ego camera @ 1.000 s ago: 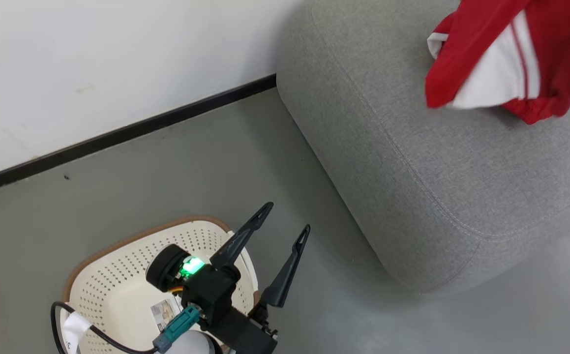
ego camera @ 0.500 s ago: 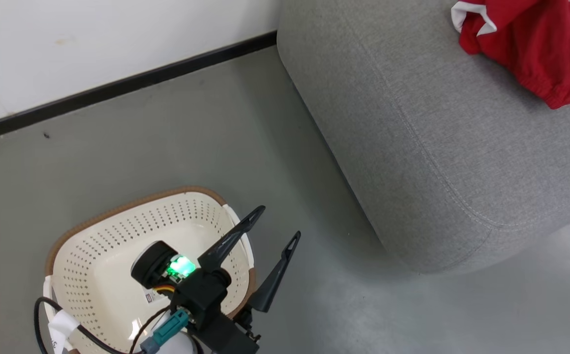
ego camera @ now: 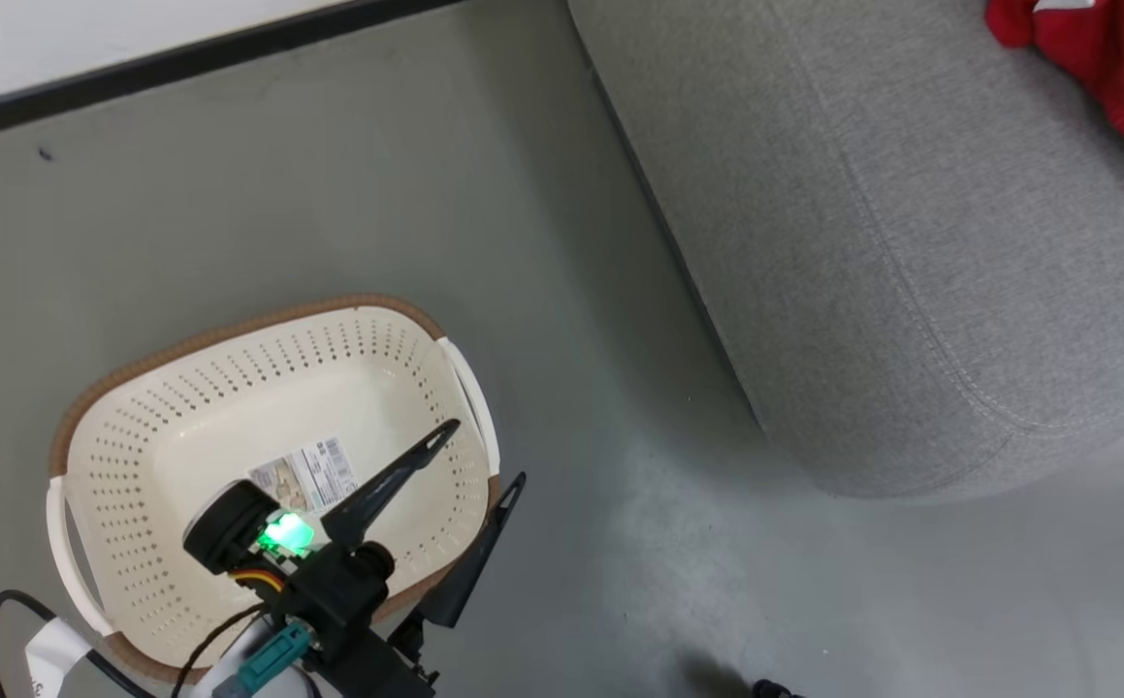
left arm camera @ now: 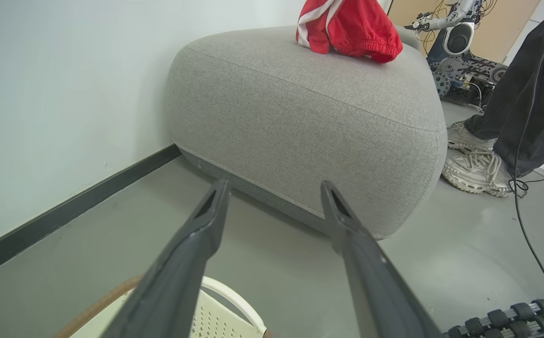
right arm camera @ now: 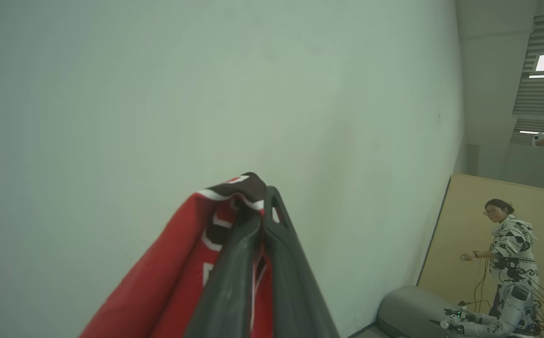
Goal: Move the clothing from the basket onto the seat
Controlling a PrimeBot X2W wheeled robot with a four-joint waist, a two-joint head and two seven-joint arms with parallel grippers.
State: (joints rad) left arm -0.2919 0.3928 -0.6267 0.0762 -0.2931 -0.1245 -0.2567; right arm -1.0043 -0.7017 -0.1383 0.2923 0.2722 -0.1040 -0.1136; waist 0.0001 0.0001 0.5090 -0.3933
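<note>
- The basket [ego camera: 232, 328] stands on the grey floor [ego camera: 329, 194] at the lower left of the head view, apart from the seat. The paper label [ego camera: 305, 473] on its bottom is partly hidden by the left pincer.
- The left pincer [ego camera: 485, 452] hangs over the basket's right end, near the white handle [ego camera: 472, 393]. Its two dark fingers are spread wide with nothing between them, and a green light [ego camera: 285, 533] glows at its wrist.
- In the left wrist view those fingers point at the seat's rounded side, over the strip of floor between basket and seat.
- A black skirting board [ego camera: 183, 66] runs along the foot of the white wall [ego camera: 38, 39] towards the seat's corner.
- The seat [ego camera: 911, 242] takes up the right side of the head view and stands against that wall.
- The clothing [ego camera: 1114, 48] is on the seat's top, towards its far right. In the left wrist view its lower red folds rest on the cushion and its upper part rises out of the frame.
- The right pincer [right arm camera: 261, 202] is clamped tight on a fold of the clothing, red with a dark and white patch, which drapes over its tips. It points at the pale wall.
- In the left wrist view a person's dark trouser legs [left arm camera: 525, 94] and pale shoes [left arm camera: 473, 169] stand on the floor just beside the seat's right end.
</note>
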